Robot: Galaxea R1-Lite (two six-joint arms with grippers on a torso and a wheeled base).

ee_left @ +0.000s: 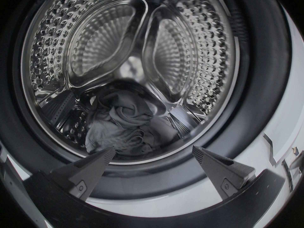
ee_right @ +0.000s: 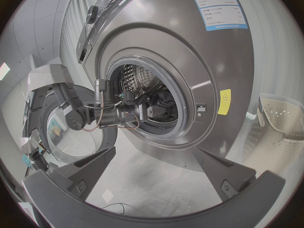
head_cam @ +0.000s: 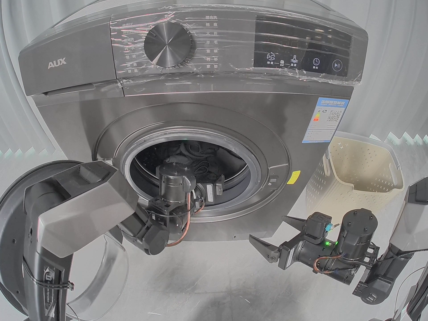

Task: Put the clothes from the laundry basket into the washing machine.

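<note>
The grey washing machine (head_cam: 191, 108) stands with its round door swung open to the left. Dark grey clothes (ee_left: 126, 121) lie bunched at the bottom of the steel drum (ee_left: 95, 41); some of them show through the opening (head_cam: 198, 150). My left gripper (ee_left: 152, 149) is open at the mouth of the drum, just above the rubber seal, with nothing between its fingers. My right gripper (head_cam: 267, 228) hangs open and empty low in front of the machine, right of the opening. The cream laundry basket (head_cam: 394, 166) stands right of the machine, and no clothes show in the part of it I can see.
The open door (head_cam: 26, 228) with its glass bowl (head_cam: 102, 268) stands out at the lower left, close by my left arm (head_cam: 147, 232). Bare grey floor (head_cam: 214, 277) stretches in front of the machine. The basket (ee_right: 278, 127) nearly touches the machine's right side.
</note>
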